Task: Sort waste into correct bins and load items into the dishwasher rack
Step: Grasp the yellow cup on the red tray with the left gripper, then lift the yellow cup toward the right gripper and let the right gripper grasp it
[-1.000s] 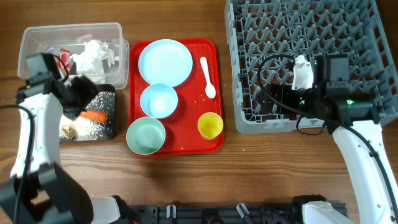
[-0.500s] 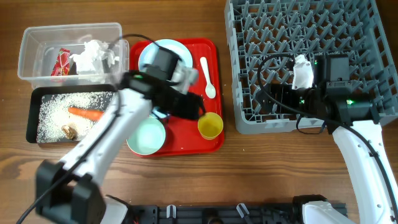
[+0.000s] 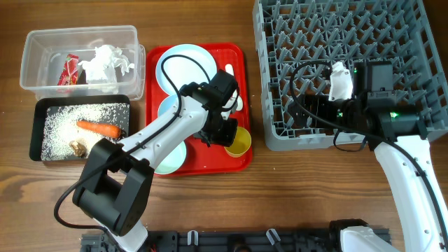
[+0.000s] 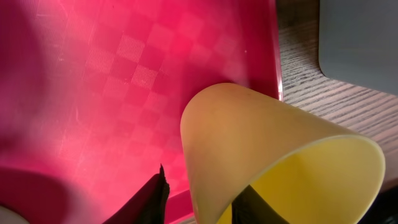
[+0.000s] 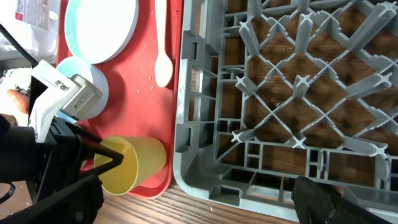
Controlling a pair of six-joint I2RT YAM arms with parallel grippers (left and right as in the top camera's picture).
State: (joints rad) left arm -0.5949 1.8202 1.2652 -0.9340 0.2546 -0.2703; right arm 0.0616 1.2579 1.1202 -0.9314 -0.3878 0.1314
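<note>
As your left gripper pinches the small yellow plastic cup, right gripper gaping empty, you should lift it toward the grey pegged plastic rack.

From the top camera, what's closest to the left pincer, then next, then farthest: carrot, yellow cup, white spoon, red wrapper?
1. yellow cup, right at the left pincer, on the red tray.
2. white spoon, just beyond it on the tray.
3. carrot, off in the black tub.
4. red wrapper, farthest, in the clear tub.
</note>
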